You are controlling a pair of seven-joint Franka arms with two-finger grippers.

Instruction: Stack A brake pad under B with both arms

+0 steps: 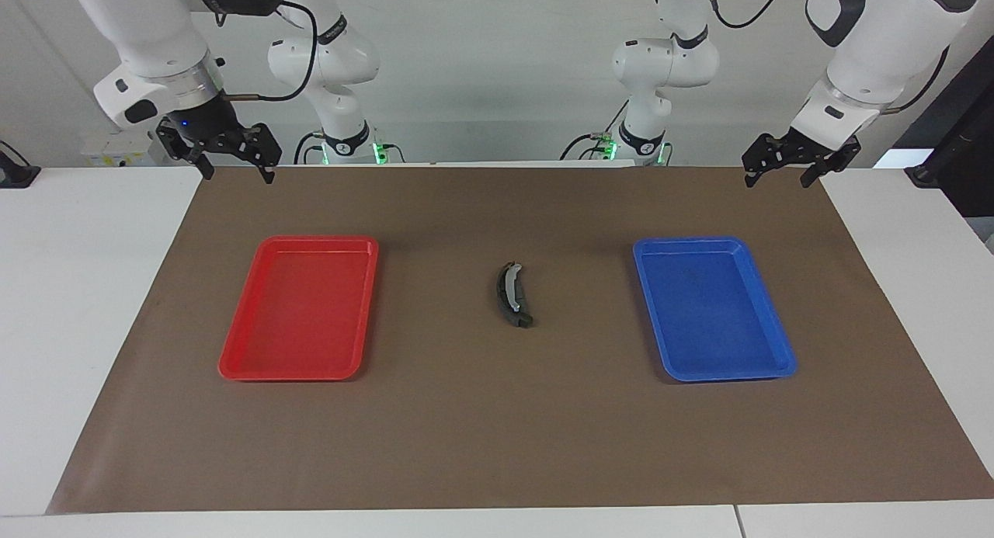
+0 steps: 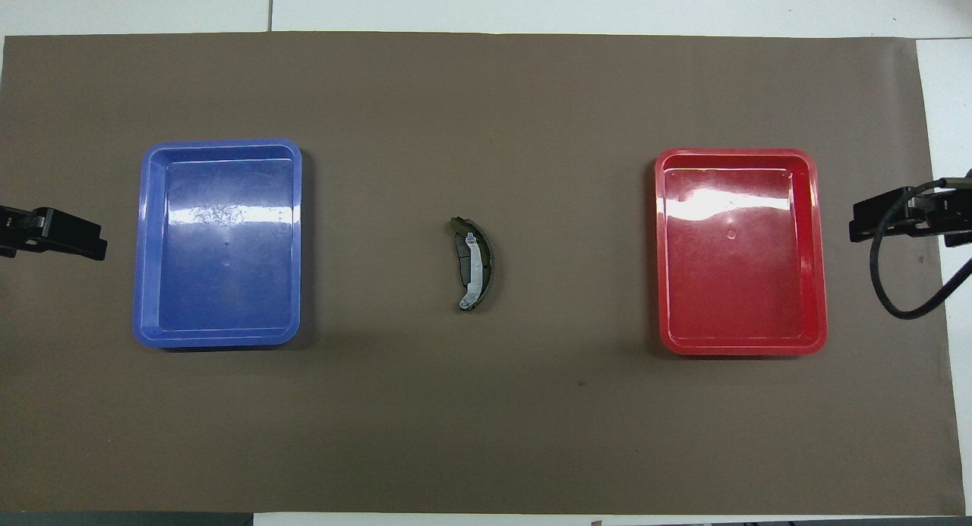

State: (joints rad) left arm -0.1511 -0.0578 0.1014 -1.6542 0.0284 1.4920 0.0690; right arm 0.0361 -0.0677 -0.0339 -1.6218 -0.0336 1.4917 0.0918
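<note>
B [image 1: 510, 288], the long dark crescent with a silver strip, lies on the brown mat midway between the two trays; it also shows in the overhead view [image 2: 474, 264]. A short dark flat piece, which looks like the A brake pad [image 2: 460, 250], shows at the inner side of B's curve, mostly covered by B. I cannot tell its outline. My left gripper [image 1: 779, 179] is open and empty, raised over the middle of the mat's end on the left arm's side. My right gripper [image 1: 238, 173] is open and empty, raised over the middle of the mat's end near the right arm's base. Both arms wait.
A blue tray [image 1: 776, 352] lies toward the left arm's end of the table and a red tray [image 1: 241, 352] toward the right arm's end; nothing lies in either. The brown mat [image 1: 497, 429] covers the middle of the white table.
</note>
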